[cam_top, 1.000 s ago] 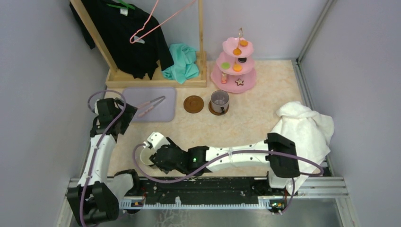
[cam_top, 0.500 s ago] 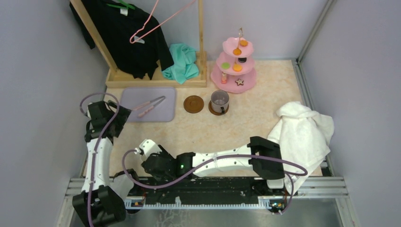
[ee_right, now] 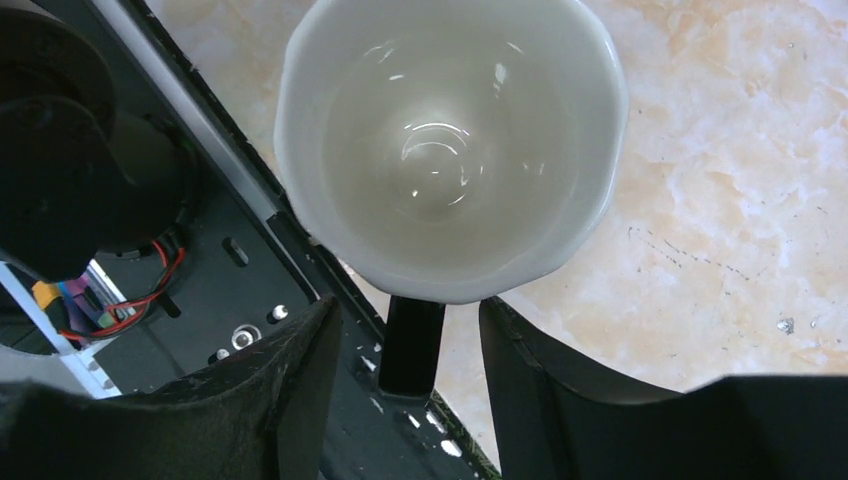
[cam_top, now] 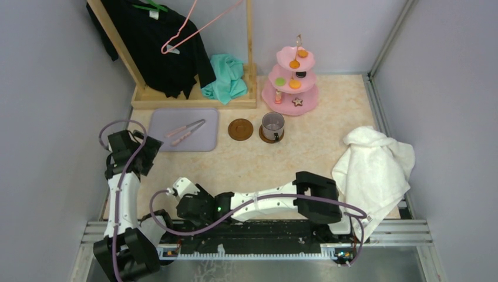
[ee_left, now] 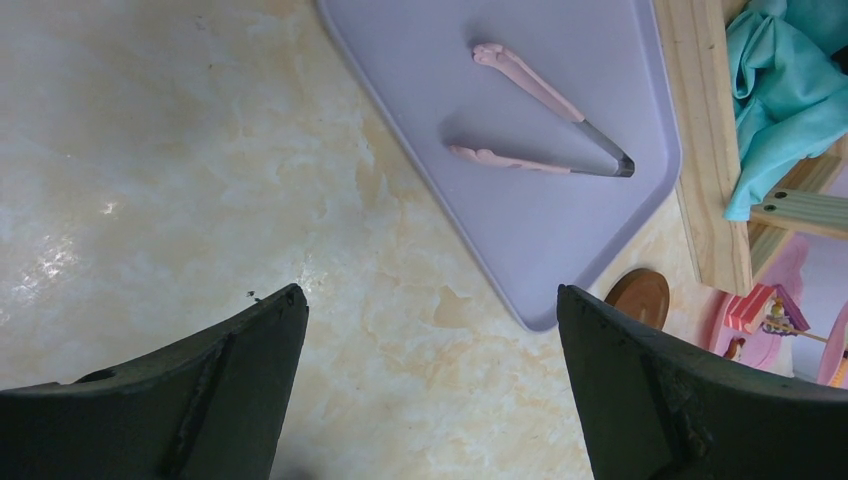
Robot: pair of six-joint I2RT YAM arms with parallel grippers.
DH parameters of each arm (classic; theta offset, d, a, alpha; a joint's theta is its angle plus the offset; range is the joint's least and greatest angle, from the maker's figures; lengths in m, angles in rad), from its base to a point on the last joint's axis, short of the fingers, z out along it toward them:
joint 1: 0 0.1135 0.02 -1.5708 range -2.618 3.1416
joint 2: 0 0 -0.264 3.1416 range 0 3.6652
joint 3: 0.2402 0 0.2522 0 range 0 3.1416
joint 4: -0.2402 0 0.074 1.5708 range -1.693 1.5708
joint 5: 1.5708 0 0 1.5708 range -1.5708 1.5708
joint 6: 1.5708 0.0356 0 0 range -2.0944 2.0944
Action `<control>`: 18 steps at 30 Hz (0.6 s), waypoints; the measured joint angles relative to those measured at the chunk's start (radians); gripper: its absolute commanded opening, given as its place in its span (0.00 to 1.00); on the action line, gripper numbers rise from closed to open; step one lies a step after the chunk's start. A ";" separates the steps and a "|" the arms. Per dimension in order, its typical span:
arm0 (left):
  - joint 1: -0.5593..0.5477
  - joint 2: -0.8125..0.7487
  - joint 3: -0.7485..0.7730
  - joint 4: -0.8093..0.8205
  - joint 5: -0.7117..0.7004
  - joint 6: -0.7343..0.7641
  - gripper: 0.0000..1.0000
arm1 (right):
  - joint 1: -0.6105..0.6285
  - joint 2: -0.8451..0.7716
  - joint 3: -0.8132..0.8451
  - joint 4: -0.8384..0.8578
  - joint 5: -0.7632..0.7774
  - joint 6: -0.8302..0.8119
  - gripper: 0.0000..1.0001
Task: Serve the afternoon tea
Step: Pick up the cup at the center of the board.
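Right gripper [ee_right: 410, 318] half-open around cream mug's dark handle over near table [ee_left: 150, 150] edge, left gripper [ee_left: 430, 292] jaws spread wide beside tray [ee_left: 560, 230] with tongs [ee_left: 520, 162], farther bare coaster [cam_top: 240, 129] beside grey mug [cam_top: 272, 125] on second coaster [cam_top: 262, 136], pink stand [cam_top: 269, 93] with sweets [cam_top: 295, 84] at back.

The right gripper [cam_top: 188, 198], closing around the cream mug's handle, now sits further left and nearer the base rail [cam_top: 264, 232]. Its elbow folds leftward, away from the white towel [cam_top: 376, 170]. The left gripper [cam_top: 142, 150] is drawn back off the purple tray [cam_top: 199, 138].
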 measured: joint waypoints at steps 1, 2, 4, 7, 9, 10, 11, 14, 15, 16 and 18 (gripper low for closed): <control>0.001 0.000 0.000 0.000 0.001 0.000 0.99 | -0.004 0.005 0.000 0.002 -0.005 0.000 0.52; 0.003 0.000 0.000 0.000 0.001 0.000 0.99 | -0.008 0.010 0.000 0.003 -0.008 0.000 0.52; 0.004 0.000 0.000 0.000 0.001 0.000 0.99 | -0.015 0.013 0.000 0.004 -0.015 -0.001 0.52; 0.005 0.000 0.000 0.000 0.002 0.000 0.99 | -0.027 0.013 0.000 0.012 -0.024 -0.004 0.51; 0.005 0.000 0.000 0.000 0.002 0.000 0.99 | -0.035 0.013 0.000 0.018 -0.034 -0.008 0.51; 0.005 0.000 0.000 0.001 0.002 0.000 0.99 | -0.039 0.013 0.000 0.024 -0.040 -0.009 0.50; 0.005 0.000 -0.001 0.001 0.002 0.000 0.99 | -0.042 0.013 0.000 0.029 -0.045 -0.010 0.50; 0.005 0.000 -0.005 0.001 0.002 0.000 0.99 | -0.050 0.016 0.000 0.042 -0.061 -0.011 0.50; 0.005 0.000 -0.006 0.001 0.002 0.000 0.99 | -0.051 0.018 0.000 0.045 -0.065 -0.012 0.50; 0.005 0.000 -0.006 0.001 0.002 0.000 0.99 | -0.053 0.021 0.000 0.047 -0.068 -0.012 0.50; 0.005 0.000 -0.008 0.001 0.002 0.000 0.99 | -0.056 0.027 0.000 0.049 -0.074 -0.014 0.50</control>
